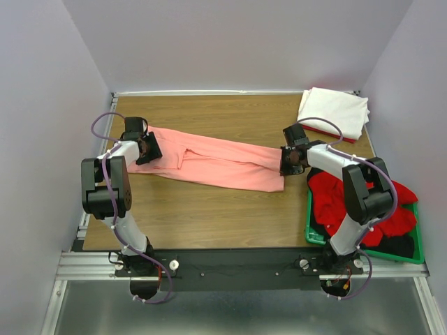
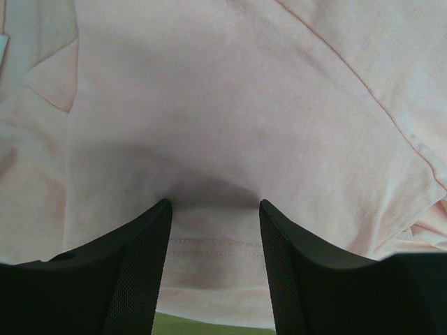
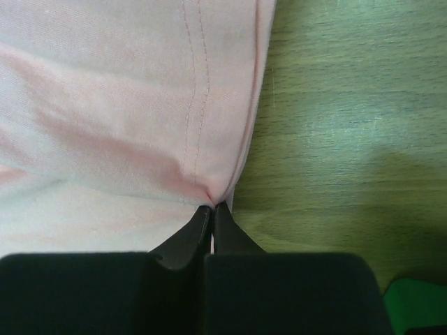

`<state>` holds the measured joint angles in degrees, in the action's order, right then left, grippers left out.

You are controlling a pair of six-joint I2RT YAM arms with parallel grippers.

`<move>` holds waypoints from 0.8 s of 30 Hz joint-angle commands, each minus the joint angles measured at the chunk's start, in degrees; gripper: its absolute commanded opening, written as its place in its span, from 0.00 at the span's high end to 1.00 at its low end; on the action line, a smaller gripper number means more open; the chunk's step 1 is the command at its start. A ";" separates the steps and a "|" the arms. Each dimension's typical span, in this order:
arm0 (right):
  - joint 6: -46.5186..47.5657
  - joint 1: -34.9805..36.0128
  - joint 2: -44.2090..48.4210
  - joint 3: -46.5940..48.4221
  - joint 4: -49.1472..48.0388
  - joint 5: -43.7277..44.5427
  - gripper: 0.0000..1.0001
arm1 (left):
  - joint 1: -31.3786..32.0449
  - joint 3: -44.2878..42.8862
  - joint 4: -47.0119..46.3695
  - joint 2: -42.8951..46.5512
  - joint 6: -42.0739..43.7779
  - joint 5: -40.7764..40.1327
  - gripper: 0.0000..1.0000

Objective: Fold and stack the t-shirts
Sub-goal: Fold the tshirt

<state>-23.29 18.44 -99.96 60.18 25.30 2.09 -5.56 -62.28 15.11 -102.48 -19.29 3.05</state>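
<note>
A salmon-pink t-shirt (image 1: 216, 162) lies as a long folded strip across the wooden table (image 1: 209, 216). My left gripper (image 1: 152, 148) is at its left end. In the left wrist view the fingers (image 2: 147, 265) stand apart, and the gripper (image 2: 213, 204) is open, with the stitched hem of the pink cloth (image 2: 223, 105) lying flat between them. My right gripper (image 1: 288, 162) is at the strip's right end. In the right wrist view that gripper (image 3: 212, 206) is shut, pinching the edge of the pink shirt (image 3: 105, 105) beside its seam.
A folded white t-shirt (image 1: 334, 110) lies at the back right corner, with a red edge (image 1: 325, 131) showing under it. A green crate (image 1: 311, 234) at the right holds a bright red t-shirt (image 1: 335, 199) and dark cloth (image 1: 401, 244).
</note>
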 commanded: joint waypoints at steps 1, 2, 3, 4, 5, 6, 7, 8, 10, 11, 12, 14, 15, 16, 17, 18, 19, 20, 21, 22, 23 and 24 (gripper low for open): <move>1.67 0.11 1.26 -1.47 1.42 4.50 0.96 | -0.33 1.28 -0.61 -1.06 1.01 -0.06 0.39; 1.67 0.20 1.35 -1.73 1.59 4.85 0.96 | -0.33 1.11 -0.53 -1.23 1.18 -0.15 0.39; 1.58 0.11 1.44 -1.91 1.68 5.20 0.96 | -0.33 0.94 -0.44 -1.58 1.44 -0.41 0.39; 1.41 0.11 1.52 -2.35 2.29 5.56 0.96 | -0.33 0.67 -0.09 -1.93 1.45 -0.59 0.39; 1.14 0.11 1.53 -2.61 2.39 6.17 0.96 | -0.41 -0.03 0.00 -2.55 1.79 -0.76 0.39; 0.97 0.11 1.53 -2.88 2.65 6.44 0.96 | -0.41 -0.21 -0.08 -2.90 1.89 -0.94 0.39; 0.62 0.11 1.53 -3.40 3.08 6.70 0.96 | -0.50 -0.47 -0.08 -3.69 1.89 -1.46 0.39; 0.35 0.11 1.53 -3.67 3.18 7.14 0.96 | -0.41 -1.17 0.00 -4.13 1.97 -1.64 0.39; -0.18 0.11 1.53 -4.28 3.79 7.40 0.96 | -0.50 -1.70 0.18 -4.92 2.06 -1.73 0.39; -0.53 0.11 1.61 -4.46 3.97 7.49 0.96 | -0.50 -2.05 0.18 -5.54 2.15 -1.82 0.39; -0.79 0.11 1.79 -4.55 4.14 7.58 0.96 | -0.50 -2.23 0.09 -5.80 2.06 -1.91 0.39; -1.23 0.11 2.49 -4.90 4.58 7.76 0.95 | -0.59 -2.75 0.18 -6.59 2.06 -2.08 0.39; -1.41 0.11 2.75 -4.99 4.67 7.84 0.94 | -0.50 -3.02 0.18 -6.77 2.15 -2.17 0.39; -1.50 0.11 3.02 -4.99 5.02 7.76 0.91 | -0.50 -3.37 0.18 -7.21 2.15 -2.08 0.39; -1.32 0.02 3.37 -4.99 5.20 7.58 0.85 | -0.50 -3.55 0.00 -7.39 2.24 -1.82 0.39; -1.15 0.11 3.89 -4.81 5.29 7.15 0.72 | -0.41 -3.72 -0.43 -7.56 2.41 -1.38 0.39; -0.97 0.11 4.25 -4.55 5.46 6.79 0.66 | -0.41 -3.99 -0.61 -7.56 3.02 -0.25 0.39; -0.36 0.11 4.60 -4.20 6.07 6.18 0.62 | -0.33 -4.42 -0.87 -7.65 3.20 0.20 0.39; -0.18 0.11 4.86 -3.24 6.60 6.09 0.57 | -0.33 -4.60 -0.96 -7.56 3.38 0.64 0.39; 0.00 0.11 5.30 -2.62 7.39 6.00 0.55 | -0.24 -4.86 -0.96 -7.56 3.73 1.08 0.39; 0.69 0.02 6.09 -2.01 8.53 6.00 0.51 | -0.06 -5.39 -0.96 -7.48 4.17 1.60 0.39; 0.96 0.11 6.62 -1.39 9.06 6.00 0.50 | 0.02 -5.57 -0.96 -7.47 4.35 1.87 0.39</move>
<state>-23.97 18.74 -96.33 57.08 28.75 5.67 -5.50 -67.46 13.04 -107.42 -17.19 3.66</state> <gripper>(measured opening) 0.477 0.611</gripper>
